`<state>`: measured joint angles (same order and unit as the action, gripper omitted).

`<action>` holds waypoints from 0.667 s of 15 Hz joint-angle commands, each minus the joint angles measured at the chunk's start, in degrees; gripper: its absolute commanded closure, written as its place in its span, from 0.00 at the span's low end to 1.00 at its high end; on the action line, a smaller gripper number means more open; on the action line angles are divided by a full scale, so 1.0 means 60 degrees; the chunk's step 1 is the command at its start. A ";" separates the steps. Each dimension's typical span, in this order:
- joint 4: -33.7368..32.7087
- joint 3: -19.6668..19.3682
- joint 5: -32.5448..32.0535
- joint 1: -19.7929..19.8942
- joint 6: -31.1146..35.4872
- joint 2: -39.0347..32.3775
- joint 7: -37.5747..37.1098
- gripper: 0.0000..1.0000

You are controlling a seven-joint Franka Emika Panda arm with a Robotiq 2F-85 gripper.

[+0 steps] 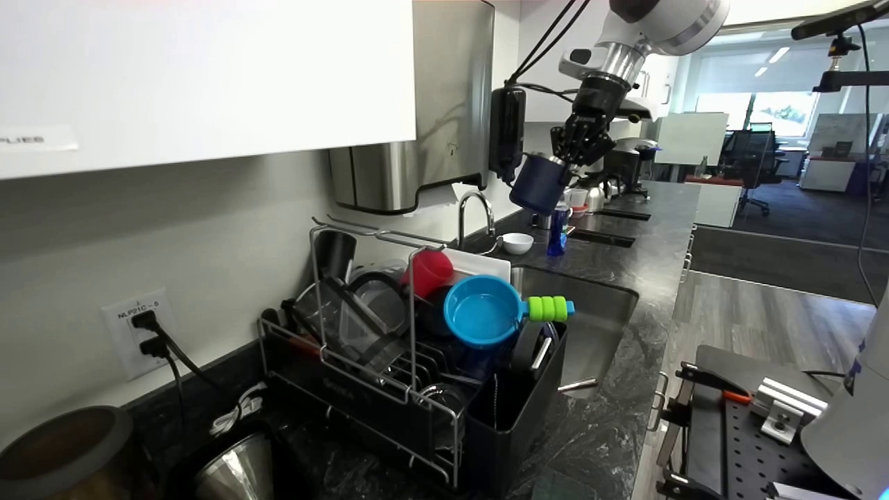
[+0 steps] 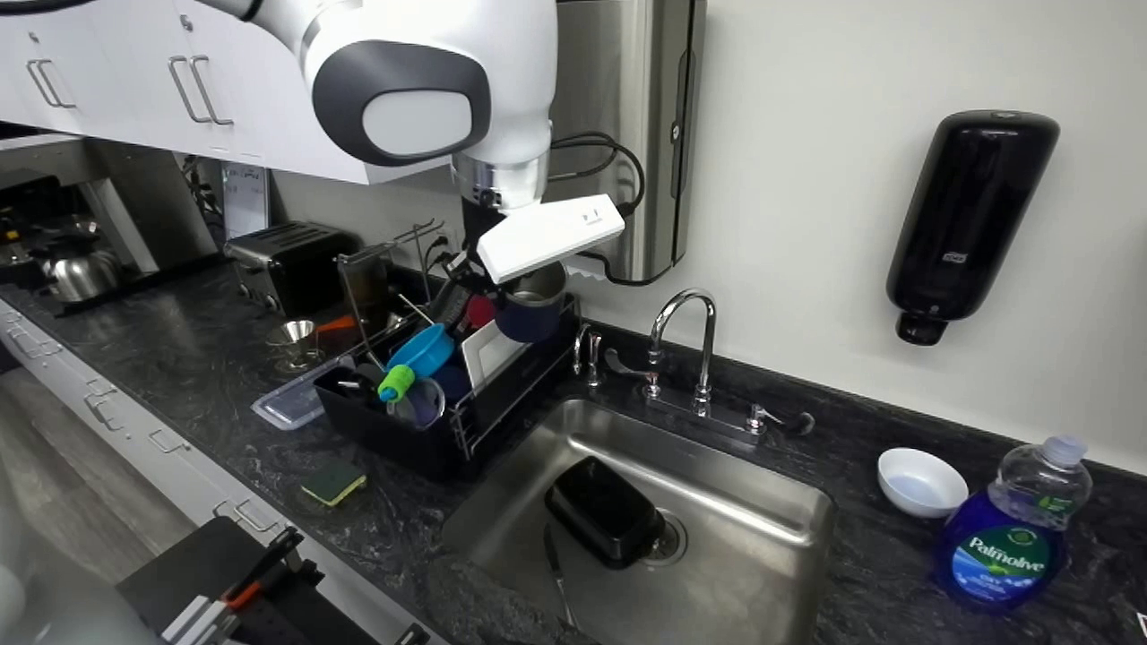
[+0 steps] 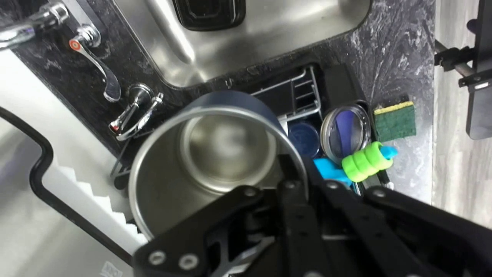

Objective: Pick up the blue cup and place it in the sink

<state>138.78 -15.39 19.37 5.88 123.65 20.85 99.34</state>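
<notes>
The blue cup is dark blue outside and bare metal inside. It hangs tilted in the air and shows in both exterior views, also here. In the wrist view the cup fills the middle with its open mouth toward the camera. My gripper is shut on the cup's wall at the rim, one finger inside and one outside. In an exterior view the gripper is above the cup. The metal sink lies lower down; in the wrist view the sink is beyond the cup.
A full dish rack stands beside the sink, with a light blue pan on it. A black container and a knife lie in the sink. The faucet, a white bowl and a soap bottle are nearby.
</notes>
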 commanded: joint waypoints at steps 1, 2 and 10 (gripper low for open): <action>-0.0229 -0.0104 -0.0519 0.0103 0.0340 -0.0402 -0.0160 0.98; -0.0259 -0.0170 -0.0594 0.0117 0.0499 -0.0513 -0.0128 0.98; -0.1049 -0.0647 -0.0519 0.0305 0.0618 -0.1869 0.0158 0.98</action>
<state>134.75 -19.70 16.34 6.63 127.18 12.17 99.54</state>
